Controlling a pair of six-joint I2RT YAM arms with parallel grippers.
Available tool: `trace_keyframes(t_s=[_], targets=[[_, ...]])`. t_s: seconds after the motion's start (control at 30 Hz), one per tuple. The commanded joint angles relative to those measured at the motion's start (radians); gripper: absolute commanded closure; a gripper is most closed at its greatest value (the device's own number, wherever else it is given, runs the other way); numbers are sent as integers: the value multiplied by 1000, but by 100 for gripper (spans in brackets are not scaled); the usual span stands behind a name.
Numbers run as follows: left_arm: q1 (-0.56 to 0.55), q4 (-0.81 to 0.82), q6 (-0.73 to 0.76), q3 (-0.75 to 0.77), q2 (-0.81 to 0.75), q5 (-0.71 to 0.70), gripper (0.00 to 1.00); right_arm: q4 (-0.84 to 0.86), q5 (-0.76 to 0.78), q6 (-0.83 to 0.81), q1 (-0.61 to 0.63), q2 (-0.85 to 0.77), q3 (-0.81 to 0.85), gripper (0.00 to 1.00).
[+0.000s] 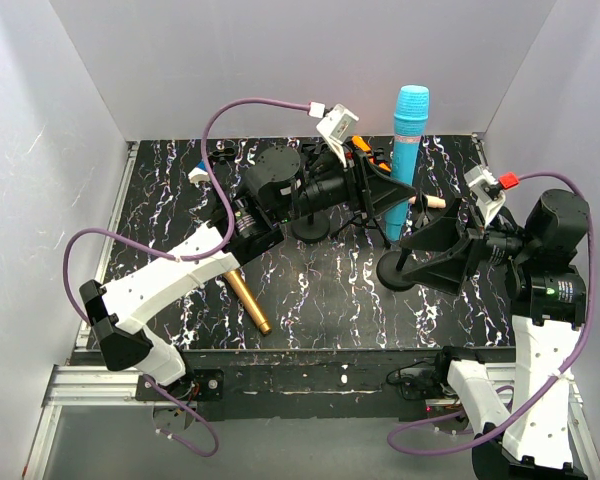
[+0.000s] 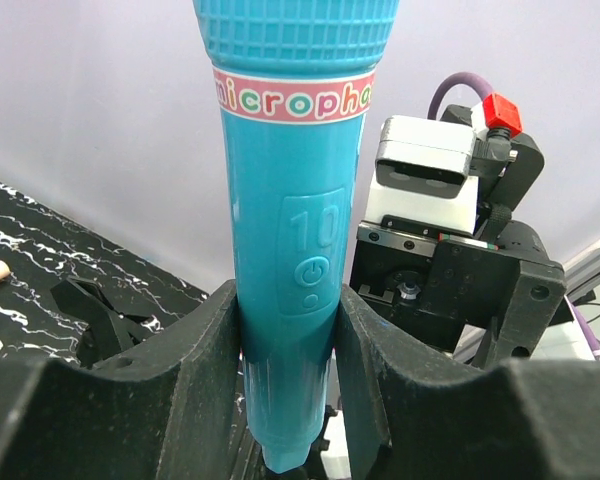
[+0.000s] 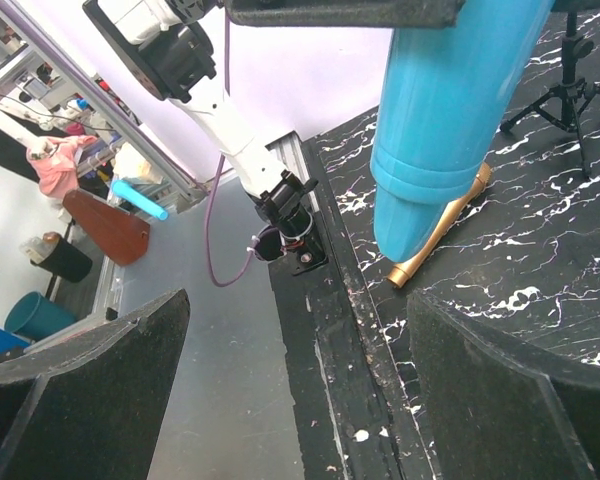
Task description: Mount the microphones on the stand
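The cyan-blue microphone (image 1: 410,140) stands upright above the back of the table, with my left gripper (image 1: 396,197) shut on its lower body. In the left wrist view its handle (image 2: 285,300) is clamped between both black fingers of the left gripper (image 2: 290,400). My right gripper (image 1: 412,256) hangs open just right of it; in the right wrist view the right gripper (image 3: 295,400) holds nothing. A gold microphone (image 1: 248,300) lies on the table. A pale pink-beige one (image 1: 427,202) lies behind the cyan one. An orange one (image 1: 363,146) is partly hidden. A black tripod stand (image 1: 364,222) is under the left gripper.
A round-based black stand (image 1: 393,272) sits below the right gripper and another round base (image 1: 310,232) is under the left wrist. A small blue and white item (image 1: 198,175) lies at the back left. White walls enclose the marbled black table (image 1: 320,300).
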Motion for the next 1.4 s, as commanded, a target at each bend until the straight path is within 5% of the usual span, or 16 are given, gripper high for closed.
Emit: trace_keyframes(t_s=[0.0, 0.97, 1.23, 1.37], targets=[[-8, 61, -10, 32, 0, -11, 100, 57, -80, 23, 4, 6, 17, 4], [-44, 230, -96, -30, 45, -98, 100, 251, 211, 321, 4, 144, 158, 7], [-72, 234, -108, -17, 86, -120, 100, 346, 198, 356, 29, 155, 124, 24], [-83, 250, -113, -40, 78, -141, 100, 395, 176, 396, 36, 161, 105, 53]])
